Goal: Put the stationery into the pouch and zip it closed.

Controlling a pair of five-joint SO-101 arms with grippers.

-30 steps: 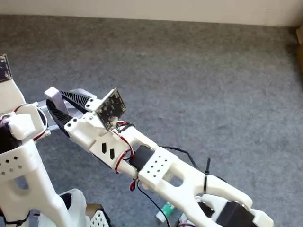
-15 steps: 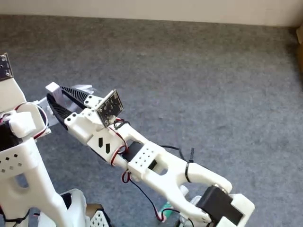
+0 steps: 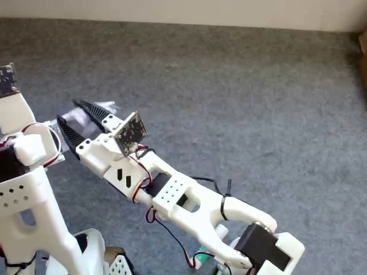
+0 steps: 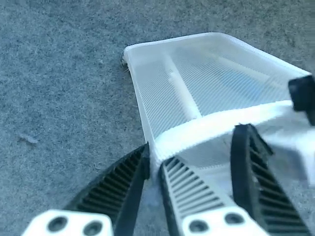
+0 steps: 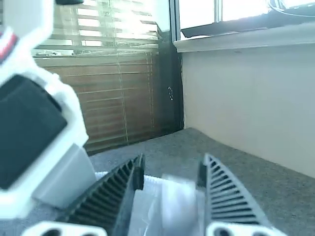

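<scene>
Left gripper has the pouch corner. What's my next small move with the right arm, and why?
Probably finish opening the right gripper. Its jaws are opening to let the pale block drop into the pouch, while the left gripper looks pinched on the pouch's corner; that hold should steady it for the drop.

Grey short-pile carpet (image 3: 269, 97) as work surface; pale wall base (image 3: 200, 10) along far edge. Room behind: slatted blinds (image 5: 98, 73) lit by daylight; dark window frame (image 5: 170, 73) at corner; white sill (image 5: 236, 42) above plain cream wall (image 5: 246, 108).
</scene>
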